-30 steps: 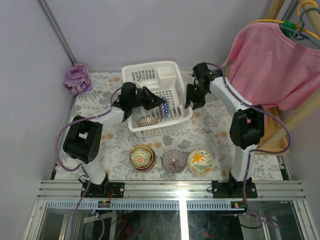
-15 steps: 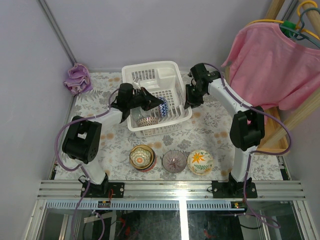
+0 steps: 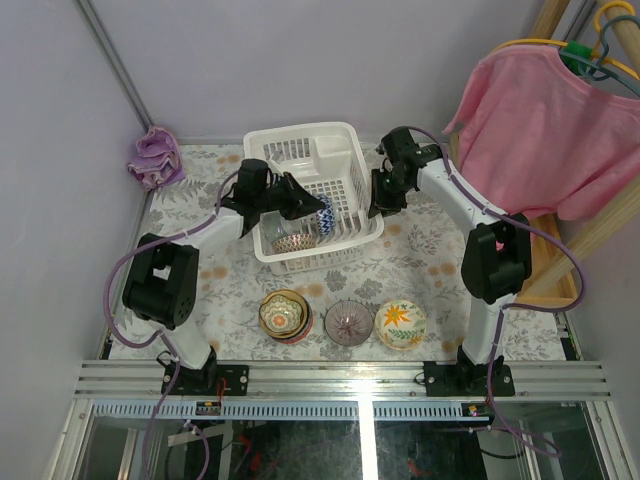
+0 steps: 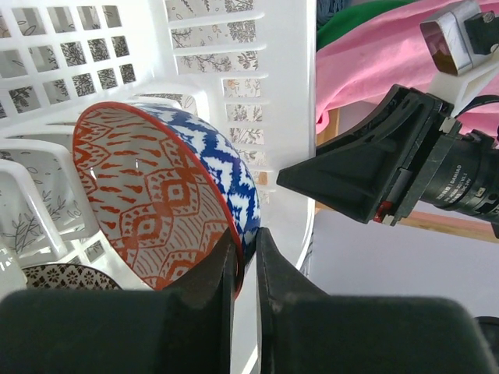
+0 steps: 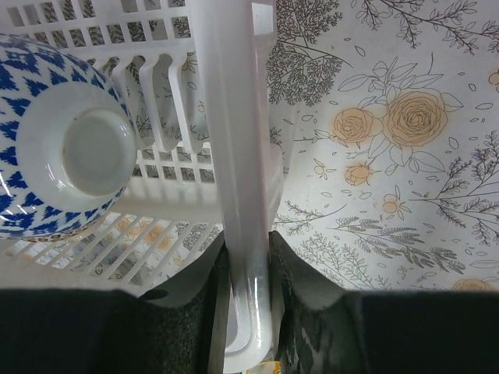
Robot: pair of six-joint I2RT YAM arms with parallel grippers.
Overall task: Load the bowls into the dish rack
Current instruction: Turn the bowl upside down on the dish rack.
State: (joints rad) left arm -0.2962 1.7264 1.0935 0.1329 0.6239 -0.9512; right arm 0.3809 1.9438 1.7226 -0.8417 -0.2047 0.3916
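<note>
my left gripper (image 4: 245, 238) is clamped on the rim of the blue bowl (image 4: 156, 187), which stands tilted on edge inside the rack (image 4: 288, 101). my right gripper (image 5: 248, 245) pinches the rack's right wall. other bowls (image 3: 348, 322) sit on the table (image 3: 425, 250) near the arm bases.

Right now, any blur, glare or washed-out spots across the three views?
Top external: sharp, but with a washed-out glare on the metal frame at the bottom centre. Left wrist: the patterned bowl is crisp; the left claw at the bottom edge is dark and soft-focused. Right wrist: there is a glare streak on the dish rack rim where the right claw pinches it; its fingers are nearly black, and the tablecloth is sharp.
</note>
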